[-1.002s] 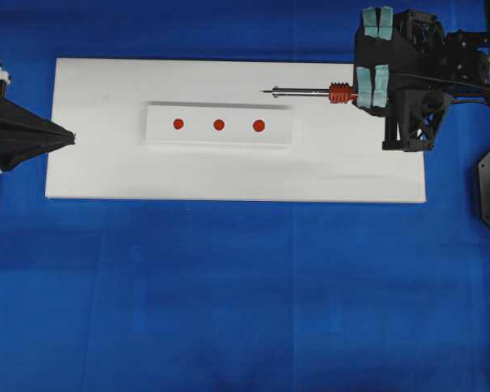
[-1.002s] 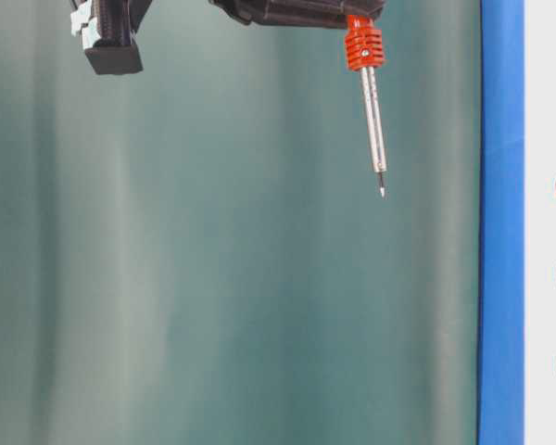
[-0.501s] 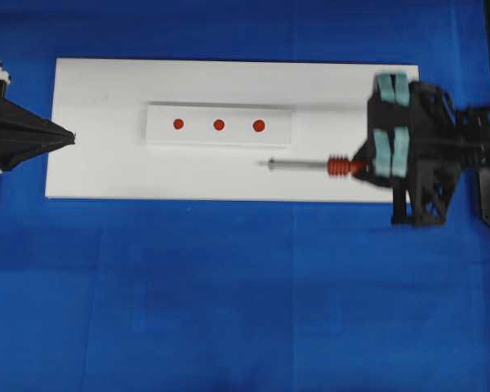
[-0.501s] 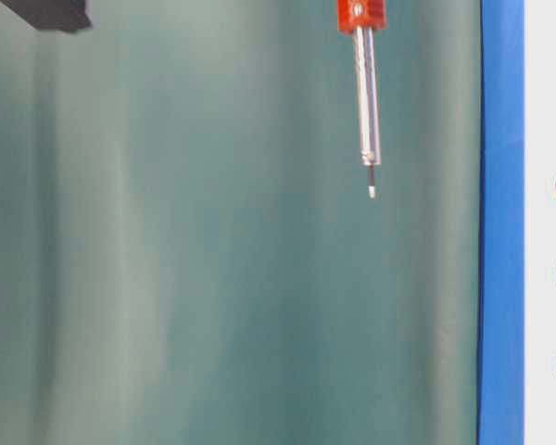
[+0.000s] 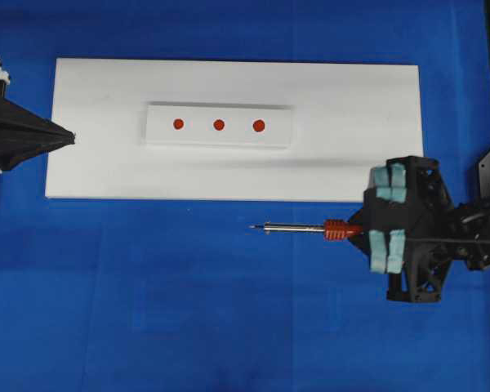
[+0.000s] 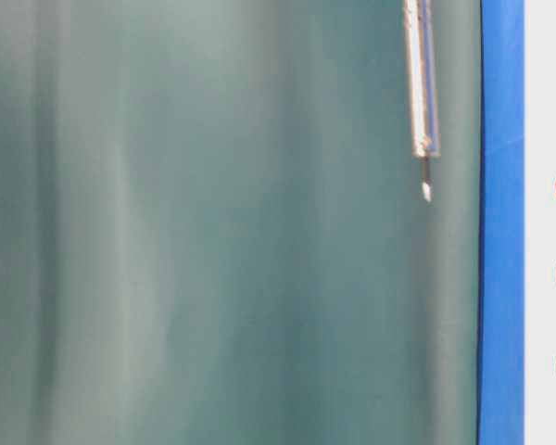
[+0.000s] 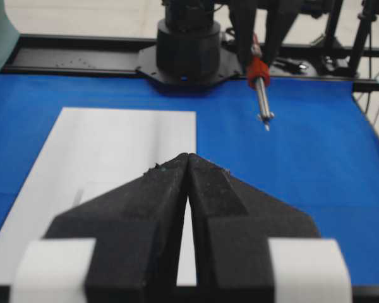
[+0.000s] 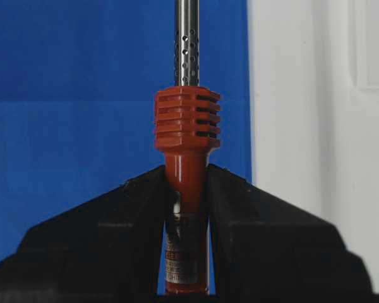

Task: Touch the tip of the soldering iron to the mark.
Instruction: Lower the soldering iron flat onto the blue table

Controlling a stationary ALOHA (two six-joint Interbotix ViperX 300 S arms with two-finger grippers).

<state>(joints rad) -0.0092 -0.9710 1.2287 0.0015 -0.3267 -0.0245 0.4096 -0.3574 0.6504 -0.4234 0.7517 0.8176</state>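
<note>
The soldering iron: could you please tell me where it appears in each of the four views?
Overhead: soldering iron right of centre, over blue cloth below the white board.
Table-level: only its shaft, top right.
Left wrist: upper right of centre, tip down.
Right wrist: centre, clamped in the right gripper.
Shared landmark: the white board.

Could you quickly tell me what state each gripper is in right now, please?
Left gripper: closed, holding nothing.
Right gripper: closed on the soldering iron, gripping its red handle.
</note>
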